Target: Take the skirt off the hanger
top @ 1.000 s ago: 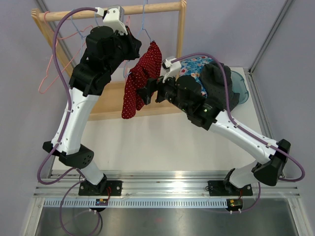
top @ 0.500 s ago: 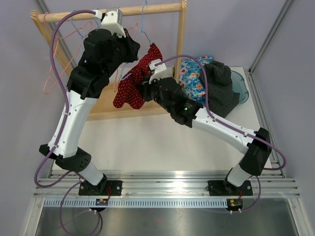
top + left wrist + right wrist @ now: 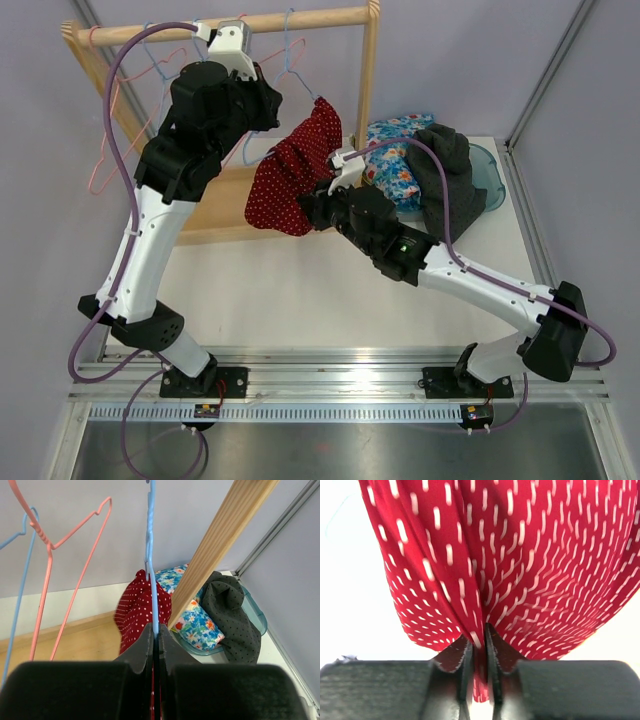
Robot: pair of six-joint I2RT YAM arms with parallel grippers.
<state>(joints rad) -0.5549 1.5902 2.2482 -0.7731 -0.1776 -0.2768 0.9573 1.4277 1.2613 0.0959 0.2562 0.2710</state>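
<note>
1. While the skirt (image 3: 295,170) hangs off the blue hanger (image 3: 290,60) under the wooden rail (image 3: 300,18), the top view puts the step as mid pull-off.
   - The left hand (image 3: 268,105) sits just below the rail at the hanger. The right hand (image 3: 314,207) is lower, under the rail, at the skirt's bottom edge.
   - My read of the next move: the right hand draws the cloth down and away from the rail while the left holds the hanger steady.
   - Also there: a pink hanger (image 3: 100,170) at the rail's left end.
   - A teal basin (image 3: 495,180) sits on the bench (image 3: 300,290) right of the rail, holding a floral cloth (image 3: 395,140) and a dark garment (image 3: 450,175).
2. Left wrist view: the left hand (image 3: 155,635) has its fingers pressed together on the blue hanger (image 3: 151,555) wire.
   - The skirt (image 3: 137,615) is bunched on the wire just past the fingertips.
   - The rack post (image 3: 225,545) runs close beside it, which is a snag risk if the cloth is dragged sideways.
   - Whether any clip grips the skirt cannot be told.
3. Right wrist view: the right hand (image 3: 479,645) is clamped on a fold of the skirt (image 3: 520,555).
   - The cloth fans out above the fingers.
   - The pinch looks thin, so it may slip under a hard tug.
</note>
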